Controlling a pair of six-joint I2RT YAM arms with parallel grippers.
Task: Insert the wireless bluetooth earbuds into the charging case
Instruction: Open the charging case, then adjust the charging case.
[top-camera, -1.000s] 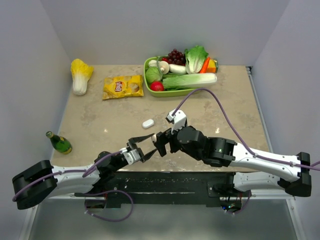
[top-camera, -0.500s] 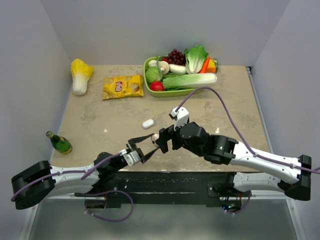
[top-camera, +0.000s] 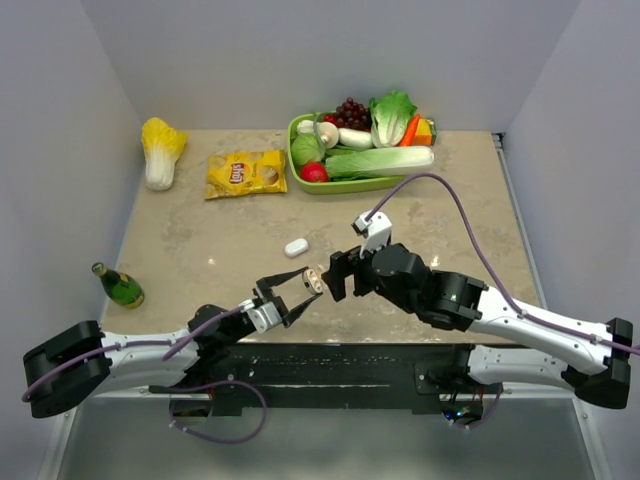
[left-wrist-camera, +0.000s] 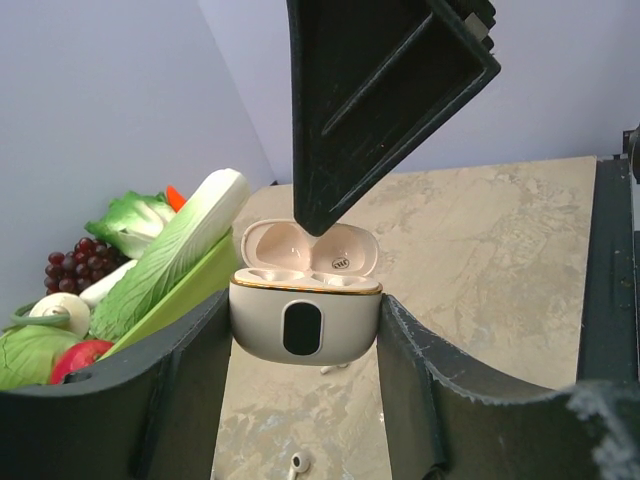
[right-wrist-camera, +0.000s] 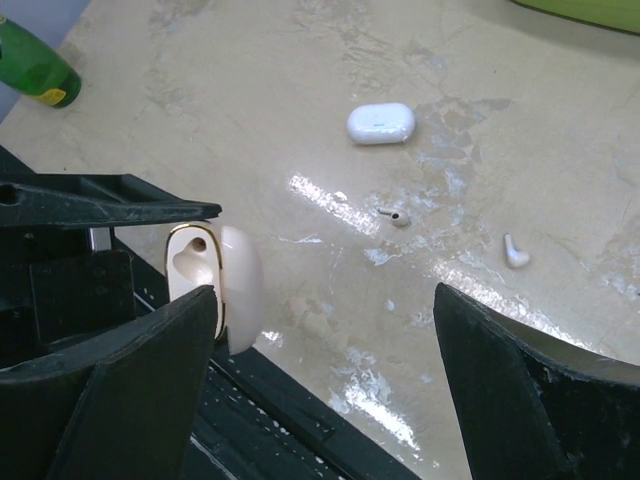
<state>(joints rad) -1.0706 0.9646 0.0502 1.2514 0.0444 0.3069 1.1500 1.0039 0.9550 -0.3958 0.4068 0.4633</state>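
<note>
While our left gripper (top-camera: 298, 293) clamps the open charging case (left-wrist-camera: 305, 325) near the table (right-wrist-camera: 250, 90) edge, both earbuds (right-wrist-camera: 515, 251) lie on the marble ahead of our right gripper (right-wrist-camera: 325, 300), wide and empty, the nearer arm.

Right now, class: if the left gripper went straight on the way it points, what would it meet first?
Probably the right gripper: one of its black fingers hangs just beyond the open charging case that the left gripper holds. How far beyond is unclear.
</note>
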